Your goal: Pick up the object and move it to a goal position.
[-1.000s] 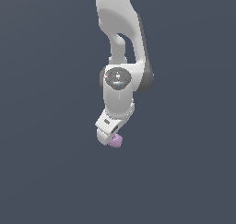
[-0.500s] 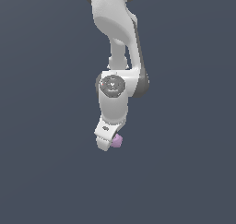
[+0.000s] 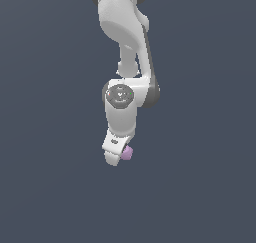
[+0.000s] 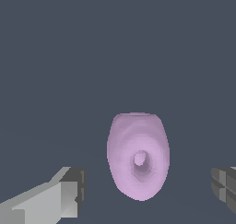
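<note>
The object (image 4: 138,156) is a small pale pinkish-purple rounded lump with a dimple. In the wrist view it lies between the two fingers of my gripper (image 4: 147,186). The grey fingertips (image 4: 73,188) stand wide apart, with a clear gap to the object on each side, so the gripper is open and empty. In the exterior view the object (image 3: 127,153) peeks out at the lower end of the white gripper (image 3: 116,156), on the exterior view's right side of it. The fingers themselves do not show there.
The white arm (image 3: 125,37) comes down from the top of the exterior view. A plain dark grey-blue surface (image 3: 200,187) fills everything around it.
The wrist has sunk a little and shifted slightly to the exterior view's left. The object has stayed in place at the gripper's end.
</note>
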Available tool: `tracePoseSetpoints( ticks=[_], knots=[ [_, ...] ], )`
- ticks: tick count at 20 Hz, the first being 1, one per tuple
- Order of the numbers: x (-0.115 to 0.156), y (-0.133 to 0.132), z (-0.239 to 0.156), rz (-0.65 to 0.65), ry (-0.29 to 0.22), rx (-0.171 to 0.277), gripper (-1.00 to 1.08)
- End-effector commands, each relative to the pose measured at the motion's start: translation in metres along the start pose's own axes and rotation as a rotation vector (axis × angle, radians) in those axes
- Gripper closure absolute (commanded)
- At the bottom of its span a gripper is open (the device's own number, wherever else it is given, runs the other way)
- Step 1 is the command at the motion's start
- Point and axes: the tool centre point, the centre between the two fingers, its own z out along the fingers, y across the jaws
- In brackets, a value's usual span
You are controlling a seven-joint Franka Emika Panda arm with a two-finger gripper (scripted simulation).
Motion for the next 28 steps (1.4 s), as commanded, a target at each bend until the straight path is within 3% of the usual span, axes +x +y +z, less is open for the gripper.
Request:
tracePoseSetpoints(
  ticks=[1,12,18,19,28],
  knots=[
    [0.0,0.0,0.0,0.0,0.0,0.0,-0.92],
    [0.0,-0.001,0.045,-0.005,0.0,0.0,-0.92],
    [0.0,0.0,0.05,-0.005,0.0,0.0,-0.92],
    [0.0,0.0,0.05,-0.005,0.0,0.0,1.08],
    [0.0,0.0,0.05,-0.005,0.0,0.0,1.08]
  ],
)
